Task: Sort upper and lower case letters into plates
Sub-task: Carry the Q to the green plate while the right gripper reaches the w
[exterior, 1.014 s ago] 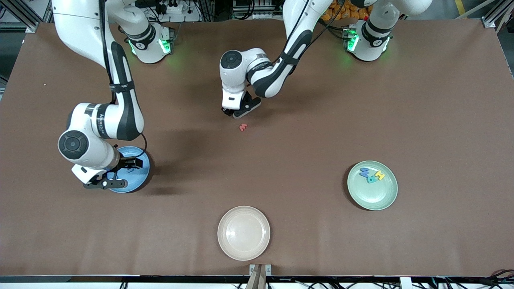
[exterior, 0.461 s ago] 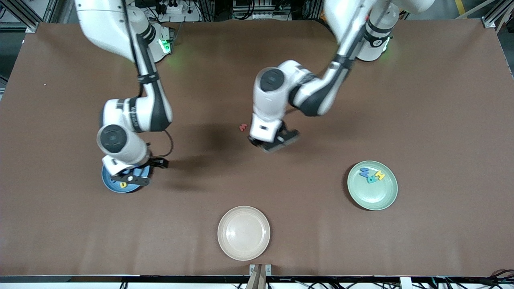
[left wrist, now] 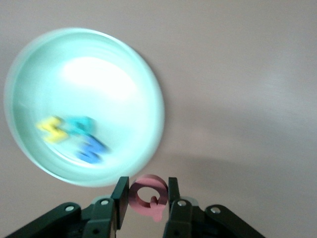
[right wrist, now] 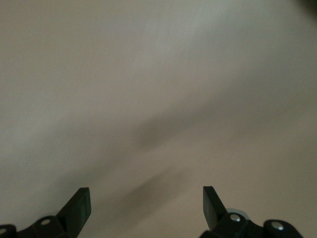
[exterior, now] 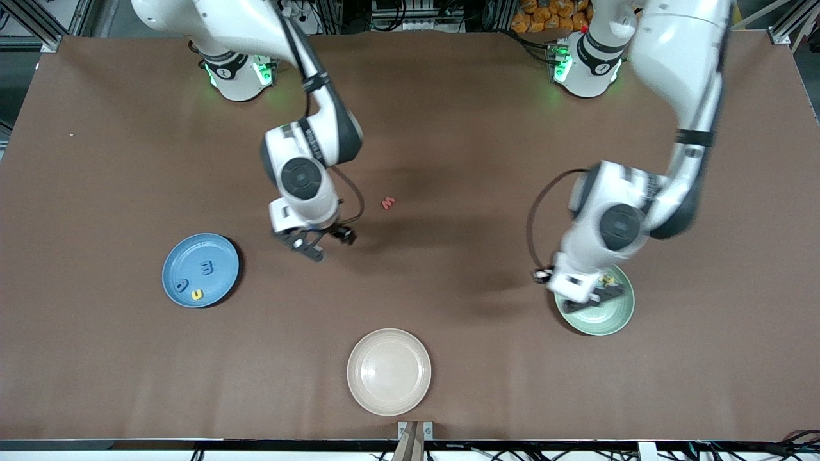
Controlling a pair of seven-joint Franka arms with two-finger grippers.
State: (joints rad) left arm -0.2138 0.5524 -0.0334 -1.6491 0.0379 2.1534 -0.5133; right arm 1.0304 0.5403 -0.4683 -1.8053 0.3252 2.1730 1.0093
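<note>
- Cream plate (exterior: pixel 389 372) nearest the front camera, bare brown table (exterior: pixel 448 307) around it; nothing blocking either arm.
- Left gripper (left wrist: pixel 146 198) clamped on pink letter Q (left wrist: pixel 148 195), moved from table centre to over mint plate (exterior: pixel 608 317); Q upright between the pads, tail toward the wrist.
- Right gripper (exterior: pixel 314 241) spread wide, holding nothing, shifted off blue plate (exterior: pixel 221 283) to over bare table.
- Red letter (exterior: pixel 387 203) unmoved mid-table.

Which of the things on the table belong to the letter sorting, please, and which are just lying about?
Part of the job:
- light blue plate with three letters in it
- mint green plate with letters in it
- pink letter gripped in the left claw over the mint green plate
- red letter lying loose on the table
- right claw, open over the table

Just lying about:
- cream plate
</note>
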